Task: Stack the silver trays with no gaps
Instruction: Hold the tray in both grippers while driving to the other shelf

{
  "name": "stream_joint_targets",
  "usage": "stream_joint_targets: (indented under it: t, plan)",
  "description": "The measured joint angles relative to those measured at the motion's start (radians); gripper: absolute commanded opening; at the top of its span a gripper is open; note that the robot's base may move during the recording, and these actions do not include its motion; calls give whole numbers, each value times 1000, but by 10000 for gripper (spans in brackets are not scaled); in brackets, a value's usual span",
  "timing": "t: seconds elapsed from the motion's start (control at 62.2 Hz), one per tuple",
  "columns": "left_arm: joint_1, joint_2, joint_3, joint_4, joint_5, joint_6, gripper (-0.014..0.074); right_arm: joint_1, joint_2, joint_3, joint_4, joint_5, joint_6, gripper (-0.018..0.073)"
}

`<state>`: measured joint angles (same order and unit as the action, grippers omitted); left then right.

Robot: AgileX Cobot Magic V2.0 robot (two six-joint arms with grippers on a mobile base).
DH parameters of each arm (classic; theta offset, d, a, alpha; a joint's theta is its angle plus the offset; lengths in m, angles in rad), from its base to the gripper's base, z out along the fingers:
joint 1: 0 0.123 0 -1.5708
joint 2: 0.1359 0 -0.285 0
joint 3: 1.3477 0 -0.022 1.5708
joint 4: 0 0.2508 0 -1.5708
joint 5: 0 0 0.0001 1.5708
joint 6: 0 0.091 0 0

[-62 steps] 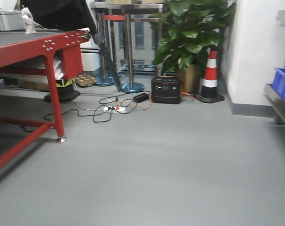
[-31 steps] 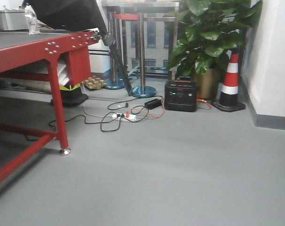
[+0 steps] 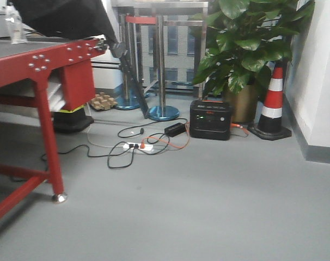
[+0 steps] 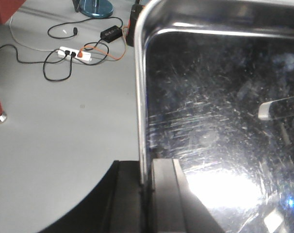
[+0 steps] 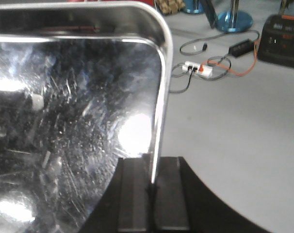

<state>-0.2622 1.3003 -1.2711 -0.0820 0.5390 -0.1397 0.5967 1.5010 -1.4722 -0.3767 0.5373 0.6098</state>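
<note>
A scratched, shiny silver tray (image 4: 220, 121) fills most of the left wrist view, held above the grey floor. My left gripper (image 4: 146, 177) is shut on its left rim, one finger outside and one inside the tray. In the right wrist view a silver tray (image 5: 74, 111) shows from its other side, and my right gripper (image 5: 154, 172) is shut on its right rim. I cannot tell whether both views show one tray or a stack. Neither tray nor gripper appears in the front view.
A red steel table (image 3: 40, 65) stands at the left, its leg foot (image 3: 59, 197) on the floor. Cables and a power strip (image 3: 135, 145), a black power box (image 3: 210, 119), a potted plant (image 3: 246, 49), a traffic cone (image 3: 271, 103) and barrier posts (image 3: 162, 60) lie ahead.
The front view has swung and shifted: the blue bin at the right edge has left the view, and the table leg, power box and cone have moved across the picture.
</note>
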Motion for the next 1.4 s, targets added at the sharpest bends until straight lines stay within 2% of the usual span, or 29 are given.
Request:
stream_joint_targets:
  t: [0.498,1.398]
  plan:
    - [6,-4,0,24,-5,-6,-10,-4,0,2,-18,-119,-10,-68]
    - [6,-4,0,24,-7,-10,-10,-8,0,3,-22,-133,-13,-68]
